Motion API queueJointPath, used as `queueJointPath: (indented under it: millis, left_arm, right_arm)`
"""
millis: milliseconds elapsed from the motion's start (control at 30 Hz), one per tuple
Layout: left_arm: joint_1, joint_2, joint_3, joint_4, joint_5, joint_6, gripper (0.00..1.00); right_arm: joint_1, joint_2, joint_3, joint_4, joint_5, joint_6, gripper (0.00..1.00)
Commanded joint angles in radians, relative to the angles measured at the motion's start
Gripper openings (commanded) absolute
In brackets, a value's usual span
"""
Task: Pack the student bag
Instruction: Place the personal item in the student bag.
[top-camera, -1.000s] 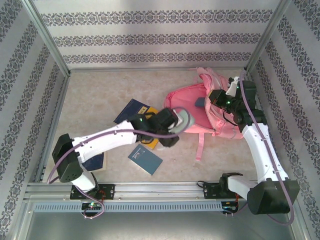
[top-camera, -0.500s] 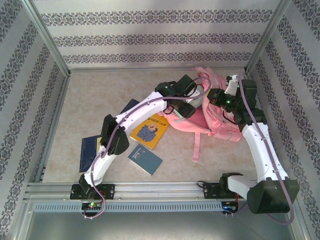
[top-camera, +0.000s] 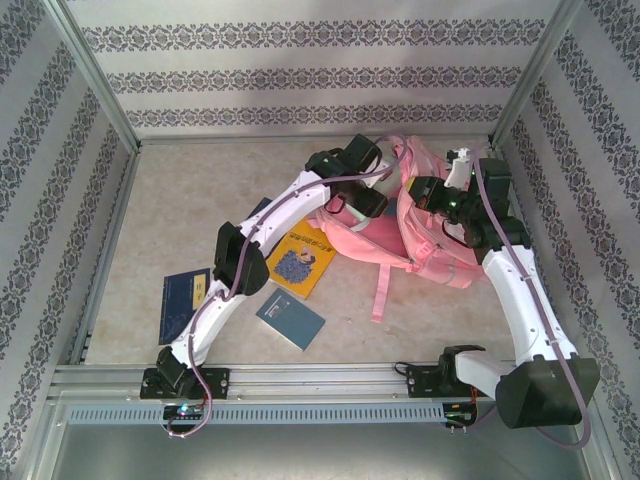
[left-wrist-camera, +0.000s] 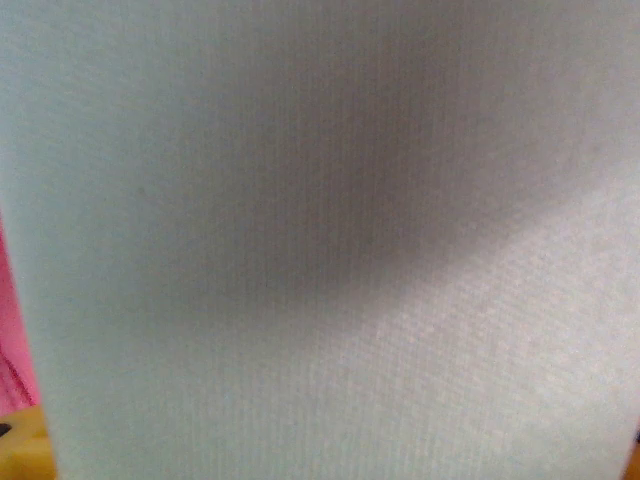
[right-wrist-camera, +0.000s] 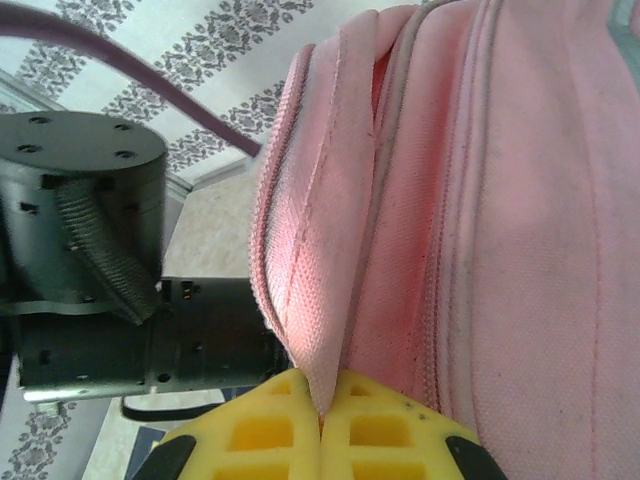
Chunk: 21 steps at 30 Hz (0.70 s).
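Observation:
The pink student bag (top-camera: 425, 240) lies at the back right, its mouth facing left. My right gripper (top-camera: 428, 196) holds the mouth up. In the right wrist view its yellow pads are shut (right-wrist-camera: 322, 408) on a fold of the pink bag (right-wrist-camera: 500, 200) rim. My left gripper (top-camera: 368, 190) reaches to that mouth. The left wrist view is covered by the pale green-grey fabric of the pencil case (left-wrist-camera: 320, 240), held close to the lens, with a sliver of pink bag (left-wrist-camera: 8, 330) at the left edge. The left fingers' yellow tips show at the bottom corners, on either side of the case.
A yellow book (top-camera: 300, 262) lies under the left arm, a blue-grey book (top-camera: 290, 320) nearer the front, a dark blue book (top-camera: 183, 300) at the left, and another dark blue one (top-camera: 260, 212) partly under the arm. The left arm's black wrist (right-wrist-camera: 90, 250) sits close beside the bag rim.
The left arm swung from mid-table up and right to the bag's mouth, carrying the pale pencil case. The right gripper kept its hold while the bag shifted slightly left and stood more upright.

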<state>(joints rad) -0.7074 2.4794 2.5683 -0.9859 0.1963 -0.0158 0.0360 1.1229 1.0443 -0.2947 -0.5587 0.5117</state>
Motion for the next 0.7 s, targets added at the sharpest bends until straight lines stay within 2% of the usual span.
queueJointPath:
  millis: [0, 200, 367, 433, 533, 667]
  left_arm:
    - [-0.007, 0.043, 0.026, 0.041, -0.055, 0.064, 0.62]
    - [-0.010, 0.091, 0.026, 0.060, -0.059, 0.111, 0.64]
    - [-0.015, 0.105, 0.024, 0.104, -0.021, 0.094, 0.89]
    - [-0.005, 0.087, 0.019, 0.113, 0.014, 0.049, 0.93]
    - [0.031, 0.015, -0.032, 0.135, 0.084, -0.044, 0.95]
    - [0.078, -0.207, -0.319, 0.302, 0.168, -0.153, 0.95]
  right_arm:
    - [0.019, -0.035, 0.019, 0.156, -0.069, -0.035, 0.00]
    - [0.021, -0.026, 0.017, 0.176, -0.060, -0.039, 0.00]
    - [0.029, -0.006, 0.010, 0.187, -0.045, -0.048, 0.00]
    - [0.030, -0.011, 0.003, 0.186, -0.018, -0.051, 0.00]
    - [0.029, -0.025, -0.019, 0.183, 0.023, -0.058, 0.00]
    - [0.037, -0.074, -0.083, 0.190, 0.111, -0.050, 0.00]
